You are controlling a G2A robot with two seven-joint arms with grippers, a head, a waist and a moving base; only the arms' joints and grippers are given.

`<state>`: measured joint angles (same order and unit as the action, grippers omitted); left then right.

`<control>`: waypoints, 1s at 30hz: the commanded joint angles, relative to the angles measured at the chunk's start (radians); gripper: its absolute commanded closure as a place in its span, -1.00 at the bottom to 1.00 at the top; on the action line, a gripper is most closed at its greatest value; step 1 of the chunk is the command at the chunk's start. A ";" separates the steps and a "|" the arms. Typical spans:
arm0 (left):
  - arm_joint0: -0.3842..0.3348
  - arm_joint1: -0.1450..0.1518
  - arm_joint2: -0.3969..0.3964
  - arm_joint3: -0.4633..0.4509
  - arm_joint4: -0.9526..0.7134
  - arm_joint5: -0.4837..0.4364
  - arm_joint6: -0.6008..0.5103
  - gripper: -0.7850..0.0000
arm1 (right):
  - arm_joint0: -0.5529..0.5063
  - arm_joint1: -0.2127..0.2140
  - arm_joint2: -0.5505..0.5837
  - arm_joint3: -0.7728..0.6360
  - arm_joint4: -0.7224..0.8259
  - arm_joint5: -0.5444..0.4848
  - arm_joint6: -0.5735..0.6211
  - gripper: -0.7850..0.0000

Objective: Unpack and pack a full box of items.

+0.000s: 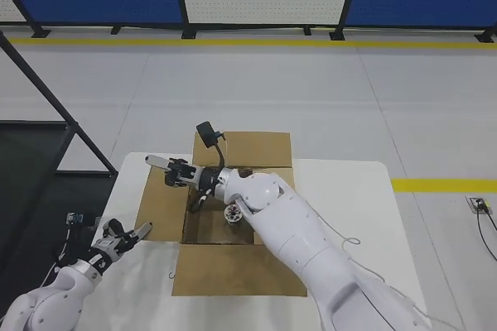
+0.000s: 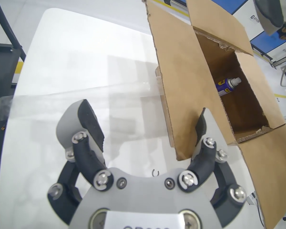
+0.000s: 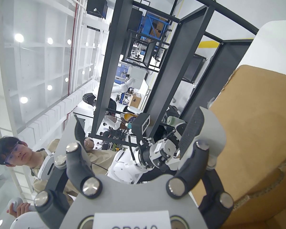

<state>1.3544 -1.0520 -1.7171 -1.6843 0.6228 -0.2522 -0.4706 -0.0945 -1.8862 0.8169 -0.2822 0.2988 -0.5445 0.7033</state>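
**Box open, one can inside; both grippers empty**

- Box (image 1: 232,273): cardboard, sitting mid-table with all four flaps folded out. Opening is judged done.
- Right gripper (image 1: 161,168): over the far-left corner of the box, above the left flap. Fingers are spread wide with nothing between them.
- Left gripper (image 1: 126,232): low over the table at the near left. Fingers are wide apart and empty, with one finger just beside the left flap's edge.
- Spray can (image 2: 227,85): blue with a white cap, standing on the box floor away from the walls.
- Judgement: unpack or pack phase cannot be told. With the can inside and no item gripped, most of the handling is left.
- Room: grey floor with yellow lines, blue and white panels along the far side, black frame at left.
- Table (image 1: 348,199): white with rounded corners.
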 commanded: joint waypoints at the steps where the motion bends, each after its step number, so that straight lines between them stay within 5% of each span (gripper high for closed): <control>1: -0.001 0.000 0.002 -0.005 0.003 0.007 0.003 -1.00 | 0.005 0.019 0.006 -0.003 -0.030 0.020 0.019 -1.00; 7: -0.004 0.000 0.006 -0.010 0.006 0.016 0.005 -1.00 | -0.017 0.069 0.030 -0.076 -0.104 0.116 0.011 -1.00; 23: -0.004 0.000 0.006 -0.010 0.006 0.016 0.005 -1.00 | -0.024 0.070 0.028 -0.083 -0.110 0.121 0.007 -1.00; 30: -0.004 0.000 0.006 -0.010 0.006 0.016 0.005 -1.00 | -0.049 0.082 0.016 -0.151 -0.188 0.245 0.036 -1.00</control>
<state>1.3507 -1.0521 -1.7111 -1.6941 0.6290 -0.2358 -0.4661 -0.1408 -1.8062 0.8337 -0.4262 0.1169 -0.3062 0.7254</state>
